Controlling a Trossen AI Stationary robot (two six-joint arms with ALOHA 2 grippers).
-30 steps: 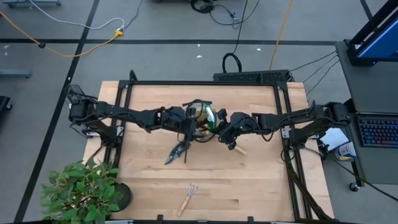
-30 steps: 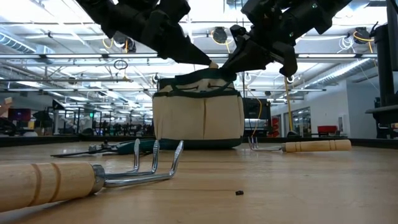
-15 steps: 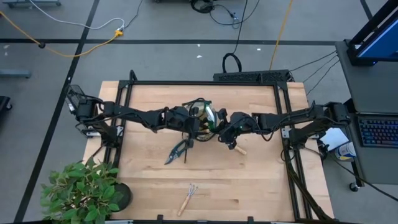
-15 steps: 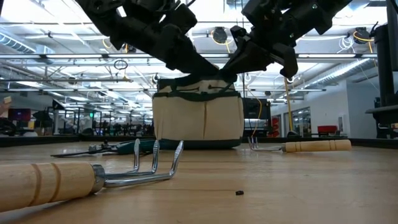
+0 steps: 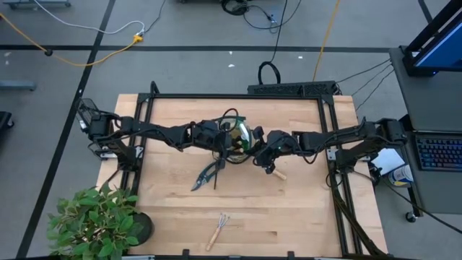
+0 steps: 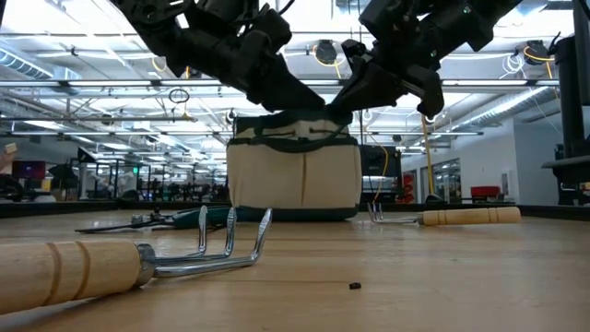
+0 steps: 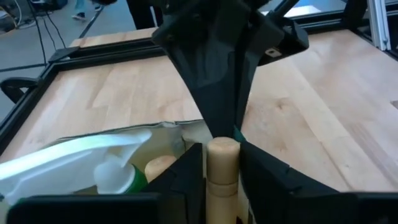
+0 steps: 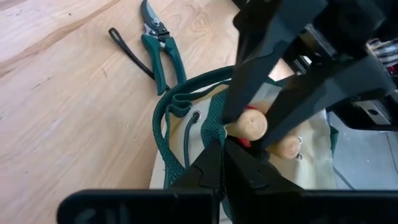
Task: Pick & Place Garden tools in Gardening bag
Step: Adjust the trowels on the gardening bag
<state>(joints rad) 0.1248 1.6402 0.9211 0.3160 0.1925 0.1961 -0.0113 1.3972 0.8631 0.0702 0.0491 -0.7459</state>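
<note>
Starting at the near edge of the table [image 5: 296, 217], one wooden-handled rake [image 5: 216, 231] lies flat, its long axis running near to far with a slight tilt, handle toward the near edge and tines pointing far. To the near left a leafy potted plant [image 5: 97, 220] sits at the table's corner. Farther in, one pair of pruning shears [image 5: 207, 175] lies flat on a diagonal, blades toward the near left, handles toward the far right, just short of the bag. A second wooden-handled tool [image 6: 452, 217] lies on the wood right of the bag, handle pointing right in the low view. At mid-table stands the one gardening bag [image 6: 293, 175], upright, mouth open upward, with a green spray bottle with white top [image 7: 93, 167] inside it. Both arms meet over it: the left gripper [image 7: 222, 163] comes in from the left, its fingers clamped on the end of a wooden handle [image 7: 222, 165] that stands upright in the bag's mouth, beside a second handle end [image 8: 287, 147]. The right gripper [image 8: 222, 152] reaches in from the right, fingers fully closed, pinching the bag's green rim at the right side.
</note>
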